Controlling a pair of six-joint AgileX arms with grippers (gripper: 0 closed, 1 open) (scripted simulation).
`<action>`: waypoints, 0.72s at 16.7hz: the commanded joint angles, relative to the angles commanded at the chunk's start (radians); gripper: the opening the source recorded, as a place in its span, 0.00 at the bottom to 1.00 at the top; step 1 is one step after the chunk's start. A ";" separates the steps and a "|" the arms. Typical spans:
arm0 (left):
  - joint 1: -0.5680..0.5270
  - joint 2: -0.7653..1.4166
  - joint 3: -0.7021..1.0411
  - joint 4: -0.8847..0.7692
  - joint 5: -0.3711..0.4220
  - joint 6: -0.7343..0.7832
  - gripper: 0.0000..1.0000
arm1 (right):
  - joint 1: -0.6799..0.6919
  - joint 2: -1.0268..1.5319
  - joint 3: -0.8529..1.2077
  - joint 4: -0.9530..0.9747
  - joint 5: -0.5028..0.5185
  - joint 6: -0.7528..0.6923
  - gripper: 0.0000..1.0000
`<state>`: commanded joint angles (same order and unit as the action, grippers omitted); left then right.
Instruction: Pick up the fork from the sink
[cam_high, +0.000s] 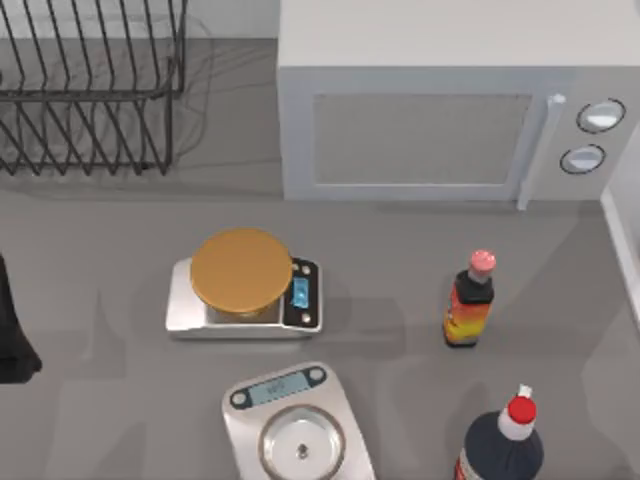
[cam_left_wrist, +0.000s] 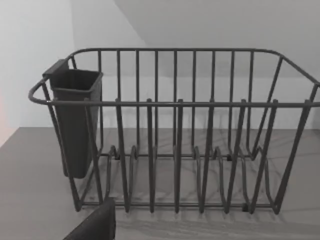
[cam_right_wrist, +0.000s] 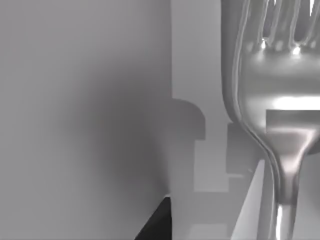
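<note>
The fork (cam_right_wrist: 272, 100) fills much of the right wrist view, very close to the camera: shiny silver-grey, its tines running off one edge and its thin neck off the opposite one. Pale grey walls (cam_right_wrist: 90, 125) lie behind it. A dark wedge (cam_right_wrist: 156, 222) that may be one finger of my right gripper shows beside it; I cannot tell whether the fork is held. My left arm (cam_high: 14, 335) sits parked at the table's left edge, and a dark part of it (cam_left_wrist: 95, 225) shows in the left wrist view.
A wire dish rack (cam_high: 90, 90) (cam_left_wrist: 175, 130) with a dark cutlery cup (cam_left_wrist: 75, 120) stands back left. A microwave (cam_high: 450, 110) stands at the back. Two kitchen scales (cam_high: 245, 295) (cam_high: 295, 425) and two sauce bottles (cam_high: 470, 300) (cam_high: 500, 445) occupy the middle and right. A white rim (cam_high: 625, 250) runs along the right edge.
</note>
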<state>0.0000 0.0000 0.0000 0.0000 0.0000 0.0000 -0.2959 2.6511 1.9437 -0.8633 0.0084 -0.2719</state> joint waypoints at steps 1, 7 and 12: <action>0.000 0.000 0.000 0.000 0.000 0.000 1.00 | 0.000 0.000 0.000 0.000 0.000 0.000 0.17; 0.000 0.000 0.000 0.000 0.000 0.000 1.00 | 0.000 0.000 0.000 0.000 0.000 0.000 0.00; 0.000 0.000 0.000 0.000 0.000 0.000 1.00 | 0.003 -0.045 0.010 -0.013 -0.012 0.011 0.00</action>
<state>0.0000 0.0000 0.0000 0.0000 0.0000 0.0000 -0.2927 2.6058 1.9540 -0.8760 -0.0037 -0.2611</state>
